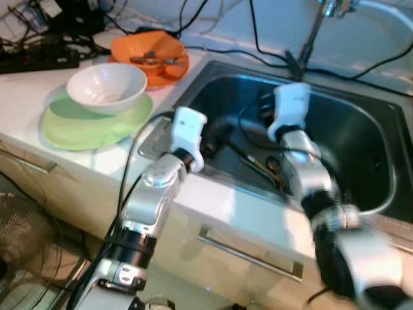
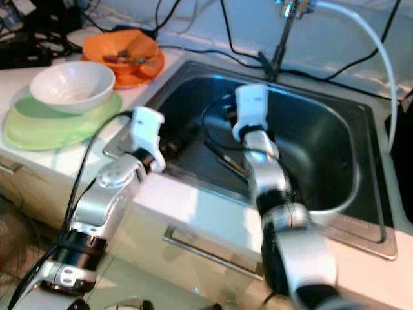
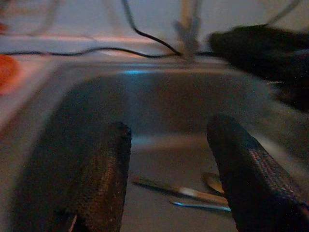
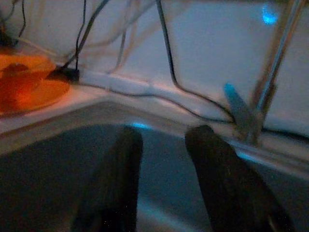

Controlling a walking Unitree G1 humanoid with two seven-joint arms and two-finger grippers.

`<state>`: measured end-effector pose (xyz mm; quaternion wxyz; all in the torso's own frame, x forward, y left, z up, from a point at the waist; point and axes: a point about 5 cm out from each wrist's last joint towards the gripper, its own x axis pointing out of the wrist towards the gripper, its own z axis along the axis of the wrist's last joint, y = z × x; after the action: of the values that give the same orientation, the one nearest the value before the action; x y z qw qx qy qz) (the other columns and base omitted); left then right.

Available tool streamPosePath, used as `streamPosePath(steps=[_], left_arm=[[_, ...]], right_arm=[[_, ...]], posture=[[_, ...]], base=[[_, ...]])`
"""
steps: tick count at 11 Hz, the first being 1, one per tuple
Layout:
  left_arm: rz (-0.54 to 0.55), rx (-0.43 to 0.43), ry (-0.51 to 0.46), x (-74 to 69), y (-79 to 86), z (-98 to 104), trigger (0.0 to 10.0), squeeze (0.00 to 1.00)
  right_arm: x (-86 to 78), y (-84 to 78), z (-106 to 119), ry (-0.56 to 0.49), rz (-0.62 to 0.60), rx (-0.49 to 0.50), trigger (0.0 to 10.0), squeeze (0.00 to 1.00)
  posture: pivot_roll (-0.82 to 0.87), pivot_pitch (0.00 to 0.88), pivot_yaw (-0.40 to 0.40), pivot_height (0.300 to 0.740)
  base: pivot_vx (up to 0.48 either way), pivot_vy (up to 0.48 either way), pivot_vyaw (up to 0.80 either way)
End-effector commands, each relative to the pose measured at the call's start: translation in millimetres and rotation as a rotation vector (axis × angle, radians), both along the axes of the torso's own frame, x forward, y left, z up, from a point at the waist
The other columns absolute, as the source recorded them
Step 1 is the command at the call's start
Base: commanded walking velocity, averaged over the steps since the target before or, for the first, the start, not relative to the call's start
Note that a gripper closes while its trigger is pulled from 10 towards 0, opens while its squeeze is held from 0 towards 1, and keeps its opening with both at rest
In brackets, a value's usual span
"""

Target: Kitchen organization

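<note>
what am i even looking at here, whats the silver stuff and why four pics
The silver parts are the two arms of a humanoid robot, reaching into a steel kitchen sink. Two pictures come from cameras on its head, looking down. The other two come from its wrists, looking along its black fingers. The left gripper and right gripper both have their jaws open and hold nothing. Cutlery lies on the sink bottom. On the counter sit a white bowl on a green plate and an orange dish.

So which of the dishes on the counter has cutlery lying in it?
The orange dish, farthest back by the cables, holds utensils. The white bowl in front of it looks empty, and it sits on the green plate.
</note>
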<state>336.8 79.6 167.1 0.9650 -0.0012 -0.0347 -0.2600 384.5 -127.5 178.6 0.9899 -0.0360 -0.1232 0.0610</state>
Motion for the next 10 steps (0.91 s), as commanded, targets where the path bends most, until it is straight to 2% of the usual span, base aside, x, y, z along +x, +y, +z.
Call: streamPosePath(steps=[1, 3, 4, 6, 8, 10], left_arm=[[0.018, 0.003, -0.007, 0.7, 0.7, -0.9, 10.0, 0.0], [0.095, 0.028, -0.089, 2.1, 9.3, 2.0, 10.0, 0.0], [0.131, 0.019, -0.114, 0.4, 16.8, 2.1, 10.0, 0.0], [0.166, 0.01, -0.138, -2.1, 24.1, 2.1, 10.0, 0.0], [0.182, 0.119, -0.212, -1.1, 26.7, 11.7, 10.0, 0.0], [0.246, 0.24, -0.32, 8.5, 45.0, 49.9, 10.0, 0.0]], right_arm=[[-0.8, -6.3, 5.2, -0.031, -0.016, 0.032, 10.0, 0.0], [-27.5, -12.1, 5.7, -0.148, -0.023, 0.067, 10.0, 0.0], [-41.5, -16.9, 3.8, -0.166, -0.019, 0.077, 10.0, 0.0], [-51.7, -19.9, -0.4, -0.158, -0.028, 0.075, 10.0, 0.0], [-55.9, -8.9, -13.3, -0.097, -0.003, 0.078, 10.0, 0.0], [-60.9, 2.8, -22.7, -0.04, 0.027, 0.085, 10.0, 0.0]], posture=[[0.02, 0.04, -0.044, 0.74], [0.0, 0.032, -0.041, 0.74], [-0.02, 0.03, -0.034, 0.74], [-0.03, 0.029, -0.031, 0.74], [-0.02, 0.045, -0.031, 0.74], [0.01, 0.062, -0.033, 0.74]], base=[[0.0, 0.0, 0.0], [0.0, 0.0, 0.0], [0.0, 0.0, 0.0], [0.0, 0.0, 0.0], [0.0, 0.0, 0.0], [0.0, 0.0, 0.0]])
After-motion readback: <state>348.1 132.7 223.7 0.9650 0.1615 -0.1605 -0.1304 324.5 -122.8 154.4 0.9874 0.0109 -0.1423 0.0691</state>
